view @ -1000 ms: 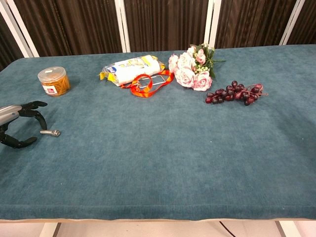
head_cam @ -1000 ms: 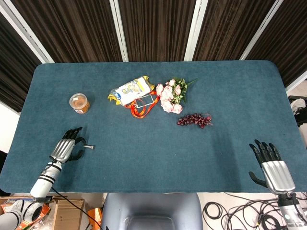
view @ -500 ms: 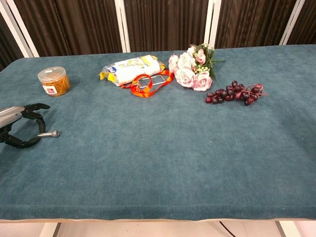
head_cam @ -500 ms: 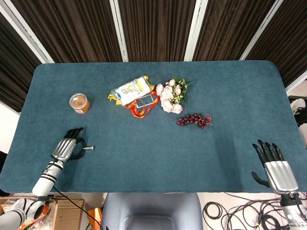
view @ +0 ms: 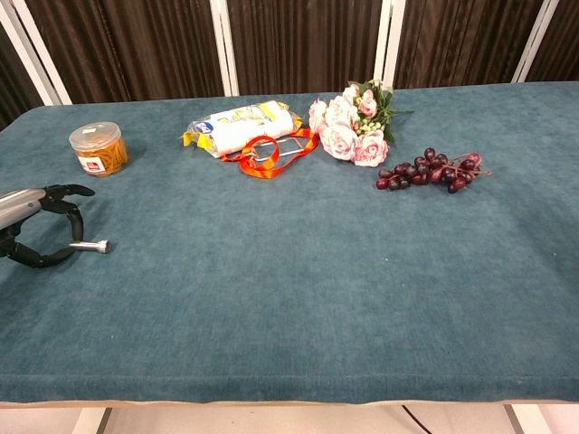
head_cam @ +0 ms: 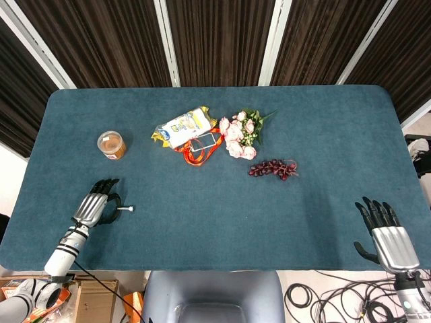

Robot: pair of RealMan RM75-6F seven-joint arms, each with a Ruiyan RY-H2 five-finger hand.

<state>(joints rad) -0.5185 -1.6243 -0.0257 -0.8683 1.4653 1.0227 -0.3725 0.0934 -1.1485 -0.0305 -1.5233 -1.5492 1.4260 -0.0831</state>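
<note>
My left hand point(head_cam: 94, 206) lies low over the near left part of the blue table point(head_cam: 202, 222), fingers curled into a ring. Its thumb and a finger pinch the near end of a small metal bolt point(head_cam: 125, 209), which points right just above the cloth. The chest view shows the same left hand point(view: 38, 231) and the bolt point(view: 92, 246) at the far left. My right hand point(head_cam: 386, 234) hangs at the near right edge, palm down, fingers spread, holding nothing. It is out of the chest view.
An orange-filled jar point(head_cam: 112, 145) stands beyond the left hand. At the middle back lie a yellow-white snack bag point(head_cam: 182, 126), a phone on an orange lanyard point(head_cam: 204, 142), pink flowers point(head_cam: 239, 132) and dark grapes point(head_cam: 273, 168). Cables lie on the floor at lower right.
The right hand has barely moved. The left hand and the bolt have shifted slightly to the right.
</note>
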